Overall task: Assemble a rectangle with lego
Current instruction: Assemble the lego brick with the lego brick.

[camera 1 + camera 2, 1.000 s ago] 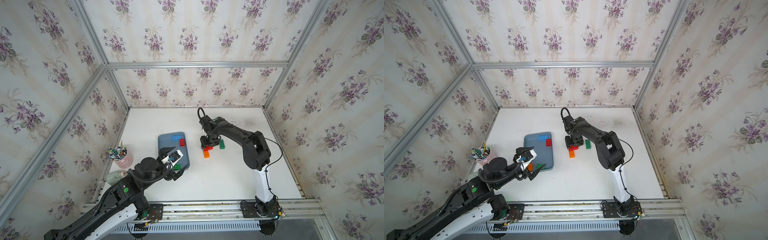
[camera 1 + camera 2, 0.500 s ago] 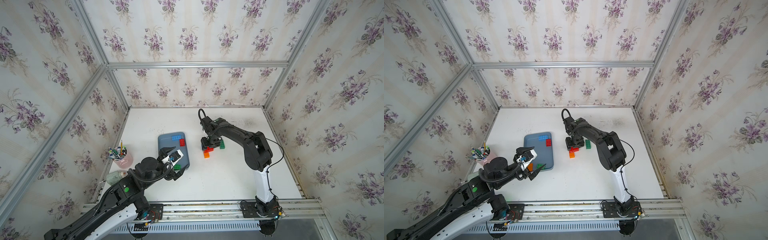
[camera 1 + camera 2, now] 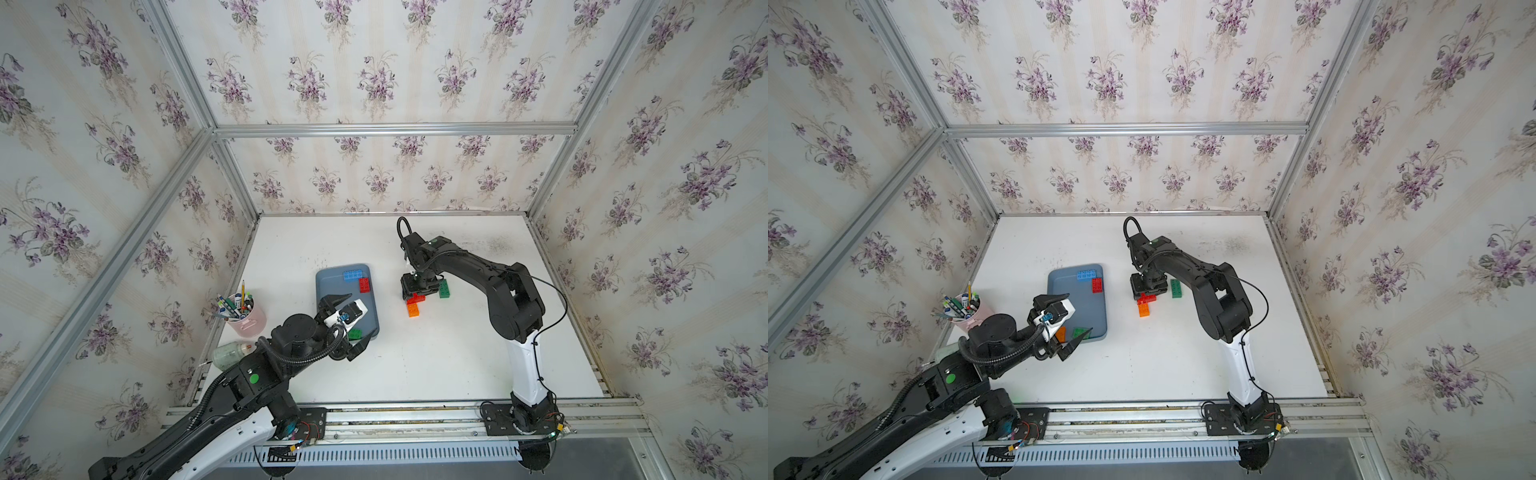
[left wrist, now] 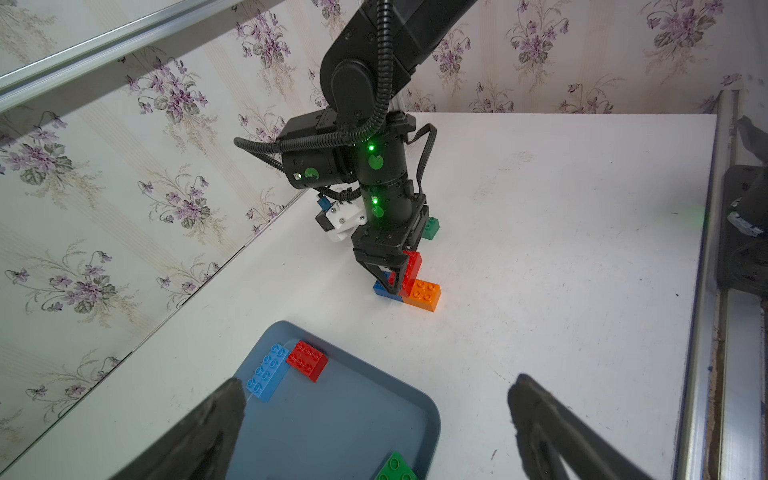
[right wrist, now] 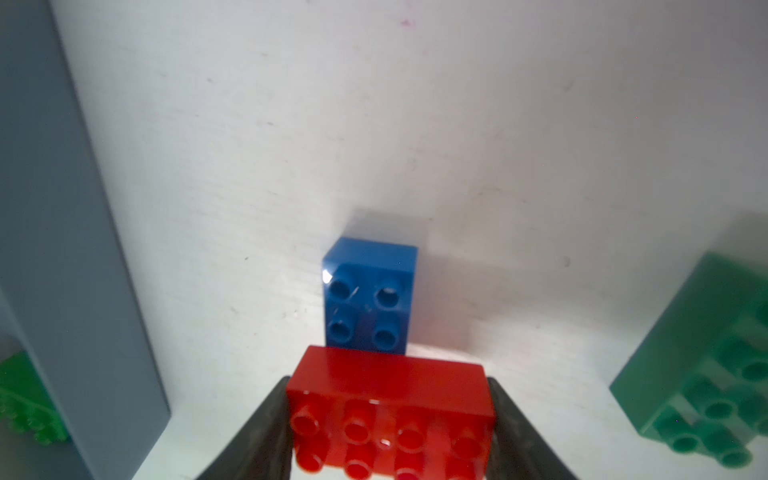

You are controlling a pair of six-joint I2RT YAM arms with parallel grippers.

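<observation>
Both top views overlook the table (image 3: 436,365); wrist views sit close.

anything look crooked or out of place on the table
The red brick in the right end effector sits offset against the blue brick and orange brick, making a stepped shape, and the dark green brick lies apart.

Blue-grey tray (image 3: 329,282); red brick (image 5: 388,411); blue brick (image 5: 369,299); violet-flowered wallpaper (image 3: 374,79).

The left arm (image 3: 266,370) and right arm (image 3: 515,299) are matt black with white lower segments. Green stickers (image 4: 375,162) mark the joints and ribbed black cable hose (image 3: 299,360) runs alongside. A white camera block (image 4: 343,220) sits behind the left hand (image 4: 378,380) and right hand (image 4: 390,282), both with black tapered fingers (image 4: 552,424).
</observation>
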